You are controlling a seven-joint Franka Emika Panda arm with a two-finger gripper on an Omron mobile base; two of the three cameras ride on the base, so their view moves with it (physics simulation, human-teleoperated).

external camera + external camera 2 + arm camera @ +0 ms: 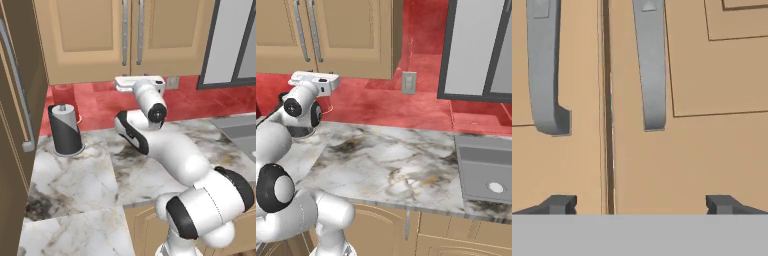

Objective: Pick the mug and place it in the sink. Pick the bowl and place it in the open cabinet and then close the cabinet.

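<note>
I have the tool (642, 204) spread wide and holding nothing, its tips at the bottom of the hand view, facing the cabinet (95, 40). Both doors look shut: the seam runs down the left-centre of the hand view with a bar handle (651, 70) on either side. In the left base view the cabinet fills the top, with the hand just under its lower edge.

I judge the doors stiff and light on their hinges; the bar handle is the place to hook or pinch, low on the bar, though smooth metal may slip.

The sink (487, 172) is cut off at the right edge of the right base view. I cannot make out mug or bowl. A dark paper-towel roll (65, 129) stands on the counter (80, 175) at left.
</note>
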